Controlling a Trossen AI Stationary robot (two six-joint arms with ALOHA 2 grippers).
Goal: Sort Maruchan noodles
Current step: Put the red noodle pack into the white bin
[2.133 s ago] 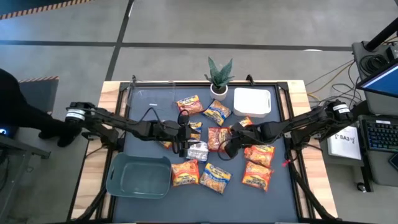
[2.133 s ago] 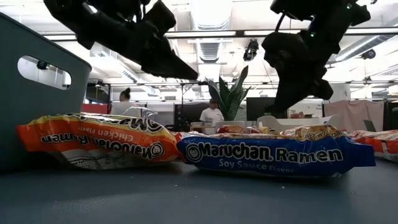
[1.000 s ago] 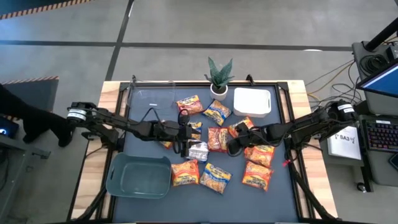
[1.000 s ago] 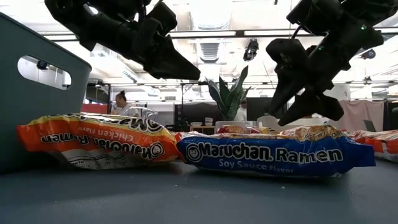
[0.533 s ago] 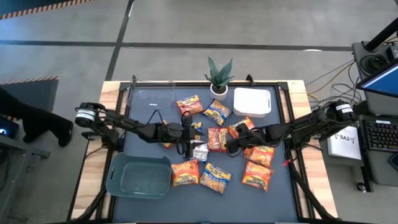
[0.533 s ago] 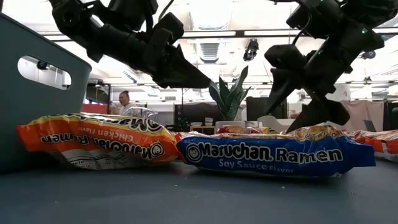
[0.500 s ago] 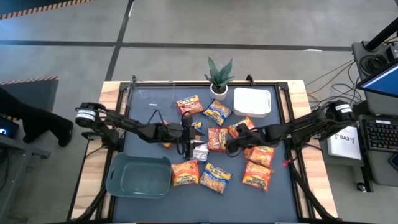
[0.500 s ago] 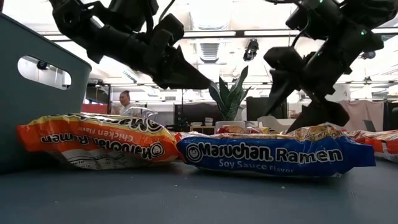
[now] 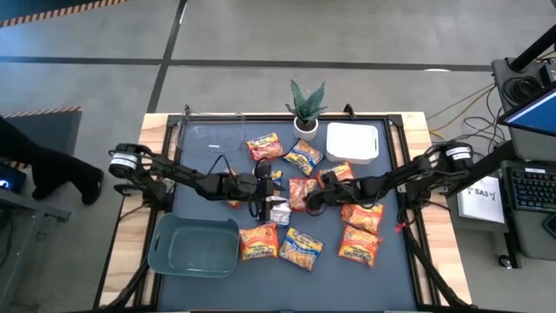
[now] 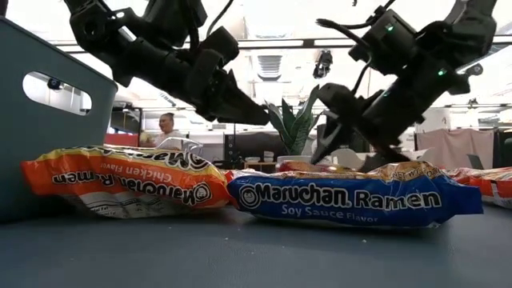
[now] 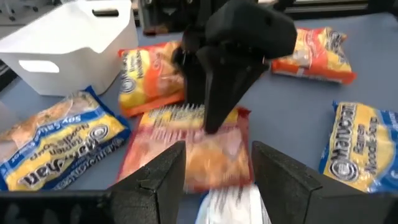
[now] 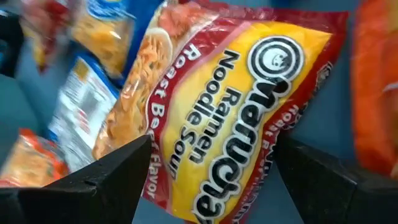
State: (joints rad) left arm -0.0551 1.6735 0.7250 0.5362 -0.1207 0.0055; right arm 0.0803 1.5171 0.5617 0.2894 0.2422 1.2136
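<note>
On the dark worktop (image 9: 408, 269), the right claw (image 9: 306, 202) is hanging spread wide over a crinkly red-and-yellow ramen packet (image 12: 230, 99), while the left claw (image 9: 266, 193) is also hanging open.

The ramen packets (image 9: 301, 193) are crinkly, glossy plastic film; 1, the silvery packet (image 9: 279, 211), looks foil-like. The mat (image 9: 395, 278) is matt dark grey, bordered by pale wood (image 9: 434, 278). The teal bin (image 9: 193, 247) and white bin (image 9: 352, 143) are smooth plastic. Both arms' fingers (image 11: 155, 177) look matt black.
</note>
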